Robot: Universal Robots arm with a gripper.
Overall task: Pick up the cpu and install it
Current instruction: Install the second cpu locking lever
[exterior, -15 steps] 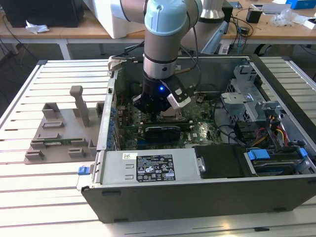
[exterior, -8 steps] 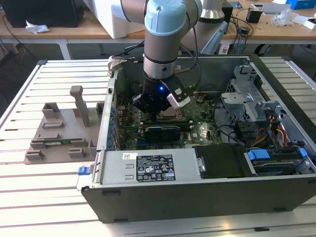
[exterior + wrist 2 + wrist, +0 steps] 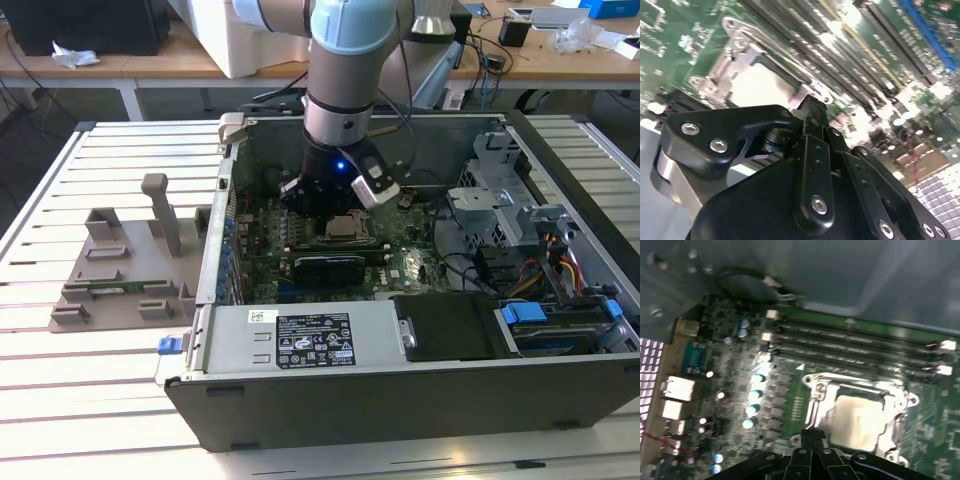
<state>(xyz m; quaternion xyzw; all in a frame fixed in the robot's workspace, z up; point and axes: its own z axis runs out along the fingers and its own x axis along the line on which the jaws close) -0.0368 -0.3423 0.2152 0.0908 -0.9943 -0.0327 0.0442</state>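
You are looking at an open computer case (image 3: pixel 400 400) lying on a slatted counter (image 3: pixel 90 400). On the exterior view's left of the case sits a grey plastic fixture (image 3: pixel 120 270) with upright blocks. Moving right, inside the case, the arm reaches down over the green motherboard (image 3: pixel 300 235), with the gripper (image 3: pixel 335 190) hanging just above the CPU socket (image 3: pixel 345 226). Further right of the socket are drive bays and bundled cables (image 3: pixel 545 250).

The cpu (image 3: pixel 856 421) lies flat in the socket, its pale metal top framed by the silvery socket bracket (image 3: pixel 812 382); in the second wrist view the cpu (image 3: pixel 759 86) shows the same way, beside the long memory slots (image 3: pixel 840 55). It looks seated, not carried.

In both wrist views the jaws are pressed together with nothing pinched between them. Their tips sit just beside the near edge of the socket, close above the cpu but apart from it.

What could go wrong, as a judgement: if the chip is not fully level in the socket, a downward nudge from the closed tips could bend the contacts beneath. A sideways drift could also catch the bracket or the memory slots.
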